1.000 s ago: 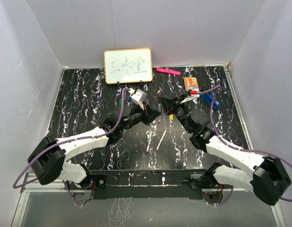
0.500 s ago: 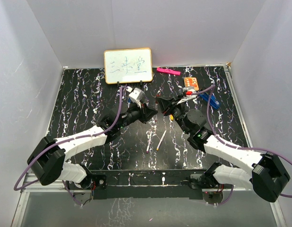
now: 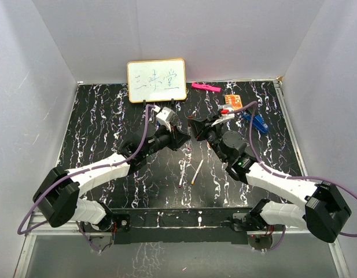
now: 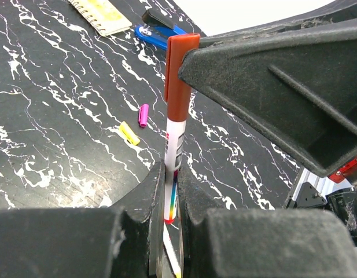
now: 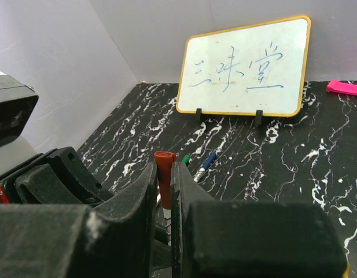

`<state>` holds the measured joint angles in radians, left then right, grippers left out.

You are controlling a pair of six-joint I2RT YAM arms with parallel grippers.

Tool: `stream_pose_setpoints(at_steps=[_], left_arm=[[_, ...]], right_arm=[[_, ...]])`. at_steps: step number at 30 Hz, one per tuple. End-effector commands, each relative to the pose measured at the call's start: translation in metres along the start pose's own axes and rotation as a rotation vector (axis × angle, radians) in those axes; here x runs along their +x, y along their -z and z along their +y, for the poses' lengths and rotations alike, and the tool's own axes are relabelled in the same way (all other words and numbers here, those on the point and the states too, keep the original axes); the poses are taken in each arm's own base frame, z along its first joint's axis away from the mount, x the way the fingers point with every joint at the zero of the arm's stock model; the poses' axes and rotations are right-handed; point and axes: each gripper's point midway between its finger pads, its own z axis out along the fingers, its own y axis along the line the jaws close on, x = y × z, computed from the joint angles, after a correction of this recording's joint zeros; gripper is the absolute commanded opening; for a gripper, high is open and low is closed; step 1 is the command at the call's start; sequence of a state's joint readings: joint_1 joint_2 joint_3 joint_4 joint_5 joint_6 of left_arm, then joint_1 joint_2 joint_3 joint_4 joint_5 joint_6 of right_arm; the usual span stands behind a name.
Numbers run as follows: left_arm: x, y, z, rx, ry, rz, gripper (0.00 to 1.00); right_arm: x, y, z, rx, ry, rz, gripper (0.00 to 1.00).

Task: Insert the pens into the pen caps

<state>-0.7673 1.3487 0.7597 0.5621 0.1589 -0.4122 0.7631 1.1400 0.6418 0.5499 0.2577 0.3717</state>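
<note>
- On the overhead view both arms reach in to the middle of the black marbled table (image 3: 97,121). The left gripper (image 3: 179,138) and right gripper (image 3: 197,128) sit nose to nose there.
- My left wrist camera shows the left fingers (image 4: 140,202) pinched narrow on the lower barrel of a white pen (image 4: 173,142). It stands upright between them.
- A red cap (image 4: 178,75) sits over the top end of that pen, and a black finger of the right gripper rests against the cap's upper side.
- On the right wrist camera the right fingers (image 5: 140,197) are clamped close on the red cap. Its rounded end pokes up just above them (the barrel below is mostly hidden from this side).
- Two loose pens (image 3: 197,171) lie near each other at the front centre of the table, apart from both grippers.
- A yellow cap (image 4: 129,133) and a purple cap (image 4: 143,114) lie near each other on the table beyond the held pen.
- A green-ended pen (image 5: 186,159) and a blue-ended pen (image 5: 207,161) lie in front of the whiteboard (image 3: 157,80), which stands at the back edge.
- To the whiteboard's right I see the pink marker (image 3: 205,87), an orange-yellow spiral notebook and a blue stapler (image 3: 256,121).
</note>
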Motion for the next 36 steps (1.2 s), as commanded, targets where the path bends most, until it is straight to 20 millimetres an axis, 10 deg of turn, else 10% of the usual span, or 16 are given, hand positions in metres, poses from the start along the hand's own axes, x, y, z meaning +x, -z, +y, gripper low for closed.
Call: stream_pose_setpoints(at_steps=[1, 12, 21, 36], left_arm=[[-0.107, 0.014, -0.02, 0.027, 0.001, -0.332, 0.0], [-0.027, -0.004, 0.054, -0.288, 0.004, -0.055, 0.0], [0.006, -0.021, 0.133, -0.58, -0.048, 0.18, 0.0], [0.065, -0.036, 0.201, -0.789, -0.011, 0.53, 0.0]], right_arm=[[0.036, 0.006, -0.011, 0.089, 0.07, 0.171, 0.17], [-0.085, 0.016, -0.012, 0.205, 0.024, -0.167, 0.66], [-0.049, 0.036, -0.061, 0.47, 0.028, -0.031, 0.98], [-0.005, 0.041, -0.092, 0.62, 0.025, 0.114, 0.98]])
